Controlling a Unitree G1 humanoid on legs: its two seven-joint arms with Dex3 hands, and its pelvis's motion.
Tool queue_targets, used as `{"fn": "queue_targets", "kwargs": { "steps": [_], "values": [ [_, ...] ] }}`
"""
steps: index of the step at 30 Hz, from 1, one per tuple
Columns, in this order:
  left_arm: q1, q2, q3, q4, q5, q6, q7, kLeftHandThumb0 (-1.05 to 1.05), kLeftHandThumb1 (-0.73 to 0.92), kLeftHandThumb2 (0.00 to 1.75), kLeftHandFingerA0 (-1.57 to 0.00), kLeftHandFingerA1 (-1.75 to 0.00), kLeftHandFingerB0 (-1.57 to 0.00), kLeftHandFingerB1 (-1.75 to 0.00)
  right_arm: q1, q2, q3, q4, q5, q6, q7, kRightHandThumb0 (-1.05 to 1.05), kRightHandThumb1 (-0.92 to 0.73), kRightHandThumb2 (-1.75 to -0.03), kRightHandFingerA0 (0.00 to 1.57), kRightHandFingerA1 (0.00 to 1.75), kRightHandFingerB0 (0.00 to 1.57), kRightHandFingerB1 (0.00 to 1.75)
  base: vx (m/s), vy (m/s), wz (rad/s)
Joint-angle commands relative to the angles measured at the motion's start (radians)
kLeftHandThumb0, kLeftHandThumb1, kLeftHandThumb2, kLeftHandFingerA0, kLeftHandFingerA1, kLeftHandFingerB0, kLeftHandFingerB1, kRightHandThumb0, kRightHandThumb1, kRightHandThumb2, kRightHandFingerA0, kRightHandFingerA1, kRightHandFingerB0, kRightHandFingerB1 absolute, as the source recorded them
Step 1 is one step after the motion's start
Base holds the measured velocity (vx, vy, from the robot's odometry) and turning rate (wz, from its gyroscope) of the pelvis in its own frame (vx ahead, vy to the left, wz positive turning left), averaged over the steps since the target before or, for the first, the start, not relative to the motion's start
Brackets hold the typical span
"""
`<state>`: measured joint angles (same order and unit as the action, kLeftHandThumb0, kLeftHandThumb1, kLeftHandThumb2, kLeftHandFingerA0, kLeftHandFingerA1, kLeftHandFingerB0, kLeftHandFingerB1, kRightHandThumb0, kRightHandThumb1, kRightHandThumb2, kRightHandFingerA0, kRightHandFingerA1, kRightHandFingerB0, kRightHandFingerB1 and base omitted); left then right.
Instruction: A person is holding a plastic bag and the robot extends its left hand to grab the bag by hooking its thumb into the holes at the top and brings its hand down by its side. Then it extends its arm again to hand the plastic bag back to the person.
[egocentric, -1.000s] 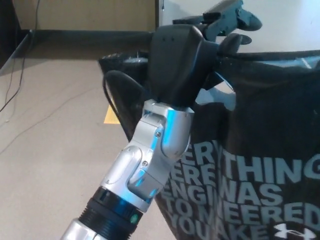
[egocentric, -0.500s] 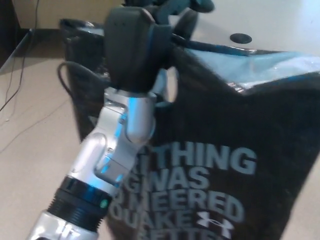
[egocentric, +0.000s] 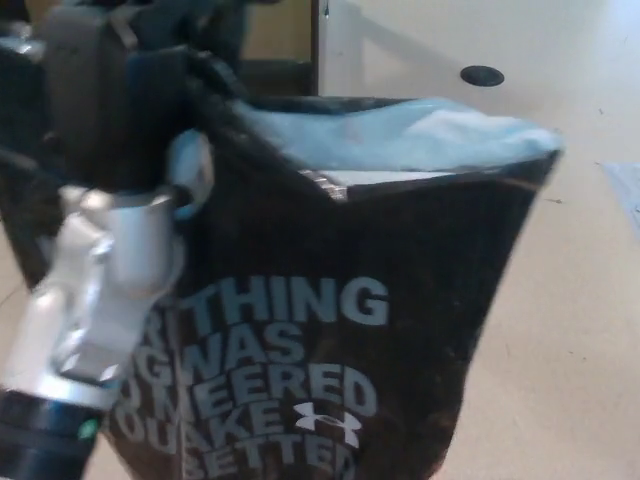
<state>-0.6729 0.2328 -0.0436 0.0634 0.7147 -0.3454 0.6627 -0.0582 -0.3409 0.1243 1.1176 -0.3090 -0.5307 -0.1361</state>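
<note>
The black plastic bag (egocentric: 380, 290) fills most of the head view, hanging in the air above a pale beige floor (egocentric: 590, 330). Its broad front face carries large light-grey block lettering, partly readable as "THING", "WAS", "NEERED" and further cut-off lines, with a small white logo (egocentric: 327, 424) low in the middle. The mouth of the bag gapes open toward the camera, and the inner wall shows as a pale blue-grey sheen along the top edge.

The robot's left arm (egocentric: 100, 290) rises from the lower left corner: a black ribbed collar with a small green light at the bottom, then a silver wrist section above it, blurred. The bag passes behind this arm and shows on both sides of it, its left part reaching past the silver wrist to the left edge of the view.

The left hand (egocentric: 125, 100), black and smeared by blur, sits at the top left, level with the bag's upper left corner. The bag's top edge runs up into the hand and hangs from it, so the hand is closed around the bag's top; which finger passes through the handle holes cannot be made out.

A small dark round disc (egocentric: 482, 76) lies on the floor beyond the bag, well apart from it.
</note>
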Motion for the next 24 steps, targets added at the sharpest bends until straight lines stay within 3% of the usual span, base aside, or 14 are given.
{"fn": "queue_targets", "kwargs": {
  "steps": [1,2,5,7,8,11,13,15,17,21,22,23,24],
  "values": [
    [0.074,0.081,0.063,-0.039,-0.052,-0.119,0.021,-0.06,0.61,0.92,-0.95,-1.72,-0.78,-1.13,-0.008,-0.011,-0.01,0.018,0.014,0.003,0.011,-0.27,-0.67,-0.6,0.79,0.76,0.58,0.44,0.0,0.0,0.0],
    [0.116,0.096,0.082,-0.058,-0.067,-0.135,0.015,-0.07,0.62,0.89,-0.95,-1.72,-0.77,-1.15,-0.002,-0.012,-0.006,0.016,0.008,0.005,0.006,-0.27,-0.68,-0.6,0.78,0.68,0.6,0.44,0.0,0.0,0.0],
    [0.216,0.112,0.129,-0.119,-0.102,-0.155,0.002,-0.08,0.6,0.96,-1.01,-1.64,-0.82,-1.17,0.006,-0.013,0.001,0.017,-0.001,0.004,-0.001,-0.27,-0.67,-0.6,0.8,0.68,0.58,0.43,0.0,0.0,0.0],
    [0.256,0.124,0.155,-0.128,-0.103,-0.186,0.018,-0.08,0.63,0.91,-1.02,-1.68,-0.8,-1.19,-0.002,-0.013,0.001,0.023,0.0,0.009,-0.001,-0.27,-0.67,-0.6,0.8,0.68,0.58,0.43,0.0,0.0,0.0],
    [0.316,0.148,0.188,-0.122,-0.115,-0.241,0.034,-0.11,0.67,0.76,-1.02,-1.68,-0.8,-1.19,-0.004,-0.012,0.003,0.024,-0.003,0.014,-0.006,-0.26,-0.67,-0.6,0.8,0.67,0.58,0.43,0.0,0.0,0.0],
    [0.409,0.136,0.209,-0.126,-0.133,-0.285,0.041,-0.15,0.73,0.7,-1.03,-1.64,-0.8,-1.15,0.021,-0.026,-0.002,0.016,0.0,0.014,-0.011,-0.28,-0.67,-0.6,0.82,0.8,0.58,0.43,0.0,0.0,0.0],
    [0.479,0.123,0.233,-0.126,-0.136,-0.314,0.055,-0.09,0.64,0.83,-1.0,-1.66,-0.85,-1.12,0.028,-0.026,-0.004,0.02,0.009,0.007,0.013,-0.26,-0.68,-0.6,0.77,0.64,0.56,0.43,0.0,0.0,0.0],
    [0.537,0.124,0.246,-0.114,-0.13,-0.343,0.06,-0.03,0.58,0.93,-1.0,-1.68,-0.8,-1.15,0.015,-0.028,0.008,0.026,-0.009,0.023,0.0,-0.29,-0.69,-0.61,0.78,0.63,0.58,0.43,0.0,0.0,0.0],
    [0.58,0.114,0.254,-0.115,-0.135,-0.362,0.059,-0.05,0.58,0.89,-1.09,-1.55,-0.85,-1.14,0.02,-0.022,0.011,0.019,-0.01,0.024,-0.007,-0.27,-0.68,-0.6,0.8,0.67,0.57,0.43,0.0,0.0,0.0],
    [0.692,0.08,0.254,-0.15,-0.109,-0.398,0.067,-0.1,0.67,0.79,-1.1,-1.59,-0.86,-1.19,0.044,-0.02,0.016,0.019,-0.007,0.009,-0.006,-0.26,-0.69,-0.6,0.79,0.65,0.57,0.42,0.0,0.0,0.0],
    [0.755,0.065,0.247,-0.158,-0.089,-0.431,0.079,-0.07,0.54,1.03,-1.29,-1.36,-0.86,-1.06,0.047,-0.021,0.018,0.023,-0.008,0.005,-0.003,-0.27,-0.69,-0.6,0.78,0.66,0.56,0.42,0.0,0.0,0.0],
    [0.795,0.05,0.241,-0.148,-0.077,-0.465,0.098,-0.13,0.57,1.01,-1.29,-1.35,-0.86,-1.05,0.051,-0.021,0.025,0.023,-0.016,0.006,-0.012,-0.27,-0.69,-0.6,0.78,0.61,0.56,0.42,0.0,0.0,0.0],
    [0.812,0.042,0.24,-0.145,-0.076,-0.472,0.099,-0.09,0.6,0.9,-1.07,-1.63,-0.81,-1.17,0.052,-0.019,0.026,0.025,-0.015,0.006,-0.013,-0.28,-0.68,-0.6,0.8,0.65,0.56,0.43,0.0,0.0,0.0]
  ]
}}
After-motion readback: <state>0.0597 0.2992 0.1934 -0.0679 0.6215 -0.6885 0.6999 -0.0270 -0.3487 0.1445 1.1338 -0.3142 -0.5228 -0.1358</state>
